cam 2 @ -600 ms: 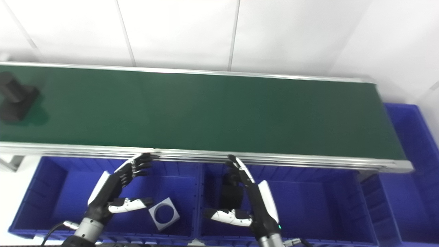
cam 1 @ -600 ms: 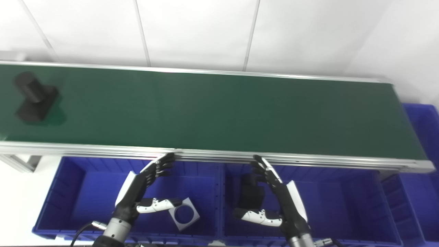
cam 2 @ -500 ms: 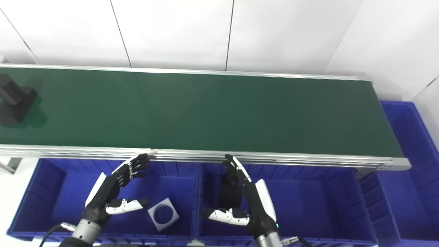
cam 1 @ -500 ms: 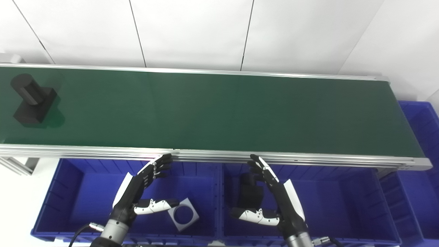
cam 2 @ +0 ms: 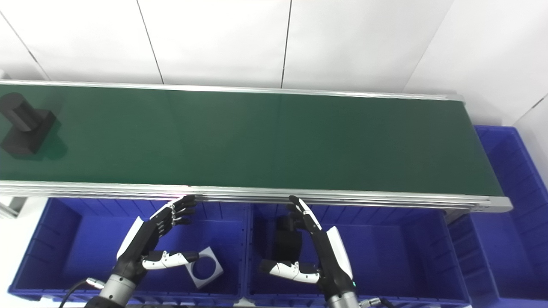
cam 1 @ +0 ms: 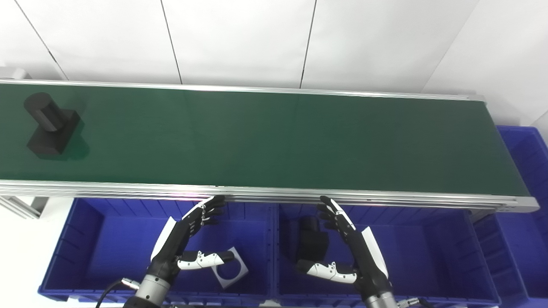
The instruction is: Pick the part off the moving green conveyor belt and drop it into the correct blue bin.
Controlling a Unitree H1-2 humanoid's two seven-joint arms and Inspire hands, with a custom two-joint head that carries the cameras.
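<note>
Two hands, left eye view: left hand (cam 1: 184,239) and right hand (cam 1: 357,252) hover over the blue bins (cam 1: 107,239), fingers spread wide, holding nothing. Right eye view: black part (cam 2: 23,130) (cylinder on block) lies at the green conveyor belt's (cam 2: 265,141) far left end

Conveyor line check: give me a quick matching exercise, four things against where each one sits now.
Things:
1. black stepped part
2. grey square plate
3. black block
4. left hand

Places:
A. in the middle blue bin
B. far left of the green belt
C. open, above the left blue bin
D. lying in that left bin

Pairs: 1-B, 2-D, 3-A, 4-C
</note>
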